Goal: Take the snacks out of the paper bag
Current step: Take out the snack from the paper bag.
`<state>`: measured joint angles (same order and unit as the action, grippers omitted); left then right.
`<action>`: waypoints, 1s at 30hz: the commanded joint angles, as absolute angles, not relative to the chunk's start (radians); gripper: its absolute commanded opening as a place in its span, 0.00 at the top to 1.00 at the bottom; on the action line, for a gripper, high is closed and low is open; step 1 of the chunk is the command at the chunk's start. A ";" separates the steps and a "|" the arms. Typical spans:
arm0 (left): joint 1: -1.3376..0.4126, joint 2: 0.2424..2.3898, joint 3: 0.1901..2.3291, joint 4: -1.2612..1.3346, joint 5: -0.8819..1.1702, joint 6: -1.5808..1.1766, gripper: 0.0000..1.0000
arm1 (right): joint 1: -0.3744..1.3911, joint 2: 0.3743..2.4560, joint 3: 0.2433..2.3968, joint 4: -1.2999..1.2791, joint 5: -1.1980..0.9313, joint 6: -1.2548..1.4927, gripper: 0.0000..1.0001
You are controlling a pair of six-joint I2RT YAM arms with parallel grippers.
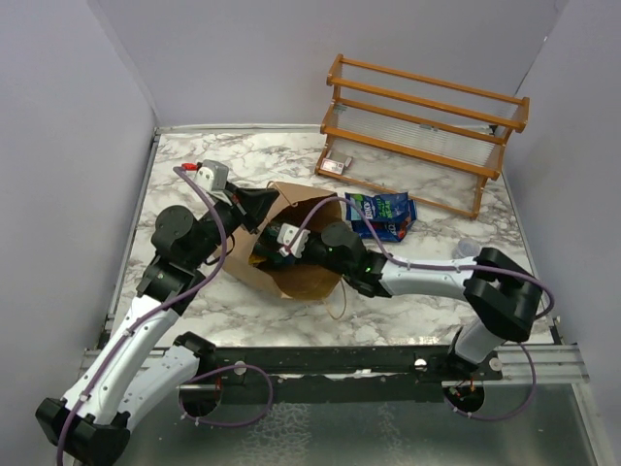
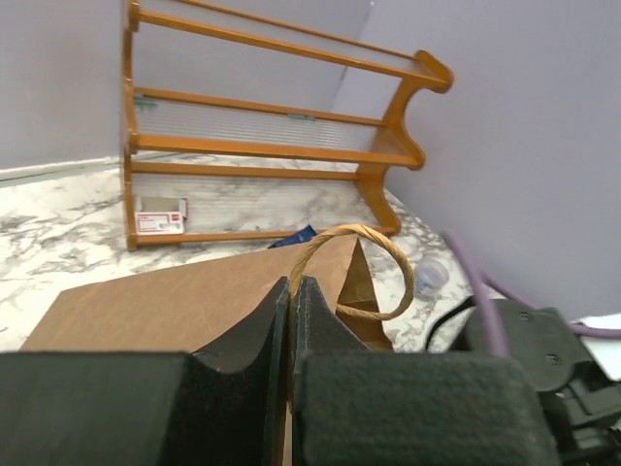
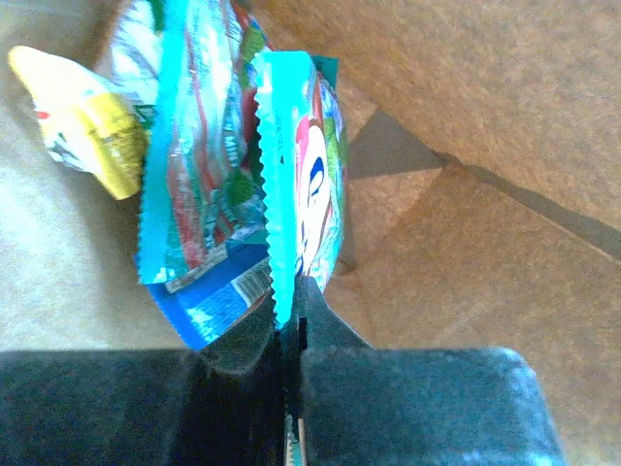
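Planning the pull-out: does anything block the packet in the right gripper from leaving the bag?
Nothing visible does. The right gripper is shut on the edge of the teal packet inside the paper bag, whose handle the left gripper pinches. A second packet lies against it, a yellow packet beside; they might drag along.

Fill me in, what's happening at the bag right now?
The left gripper is shut on the loop handle of the paper bag. The right gripper is inside the bag, shut on the edge of a teal packet. A yellow packet lies in there too. Two blue packets lie out on the table.
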<state>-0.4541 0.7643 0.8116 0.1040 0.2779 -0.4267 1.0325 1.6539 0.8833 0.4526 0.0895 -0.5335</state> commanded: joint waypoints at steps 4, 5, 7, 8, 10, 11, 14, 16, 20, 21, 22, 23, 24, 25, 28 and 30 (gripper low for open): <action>-0.458 0.773 0.855 0.145 0.134 -0.402 1.00 | 1.036 1.485 0.871 0.327 -0.088 -0.445 0.99; -0.457 0.773 0.861 0.140 0.125 -0.401 1.00 | 1.036 1.461 0.876 0.299 -0.098 -0.435 0.99; -0.456 0.774 0.869 0.131 0.098 -0.400 1.00 | 1.035 1.401 0.883 0.246 -0.117 -0.415 0.99; -0.457 0.775 0.874 0.123 0.080 -0.399 1.00 | 1.035 1.366 0.882 0.224 -0.124 -0.403 0.99; -0.457 0.778 0.883 0.113 0.053 -0.393 1.00 | 1.035 1.293 0.888 0.180 -0.150 -0.388 0.99; -0.457 0.780 0.886 0.111 0.046 -0.389 1.00 | 1.036 1.253 0.897 0.155 -0.156 -0.389 0.99; -0.456 0.780 0.890 0.113 0.035 -0.382 1.00 | 1.036 1.147 0.947 0.053 -0.112 -0.380 0.99; -0.457 0.780 0.893 0.115 0.030 -0.381 1.00 | 1.036 1.064 0.984 -0.029 -0.082 -0.377 0.99; -0.457 0.780 0.896 0.117 0.025 -0.378 1.00 | 1.035 0.916 1.040 -0.138 -0.042 -0.389 0.99; -0.456 0.781 0.896 0.116 0.025 -0.375 1.00 | 1.036 0.883 1.054 -0.155 -0.027 -0.386 0.99; -0.457 0.783 0.897 0.113 0.026 -0.373 1.00 | 1.037 0.855 1.072 -0.171 -0.008 -0.384 0.99; -0.456 0.782 0.898 0.110 0.022 -0.372 1.00 | 1.036 0.832 1.093 -0.187 0.016 -0.380 0.99; -0.456 0.783 0.896 0.107 0.020 -0.371 1.00 | 1.036 0.815 1.115 -0.202 0.060 -0.373 0.99; -0.456 0.782 0.895 0.104 0.017 -0.370 1.00 | 1.035 0.803 1.146 -0.218 0.116 -0.365 0.99; -0.456 0.778 0.890 0.103 0.008 -0.369 1.00 | 1.036 0.795 1.205 -0.248 0.384 -0.303 0.99; -0.456 0.780 0.891 0.099 0.004 -0.366 1.00 | 1.035 0.801 1.207 -0.237 0.615 -0.291 0.99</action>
<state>-0.4541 0.7841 0.8639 0.0925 0.0360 -0.3840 1.0348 0.7944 1.1698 -0.1978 0.1532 -0.3580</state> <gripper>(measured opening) 0.020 0.017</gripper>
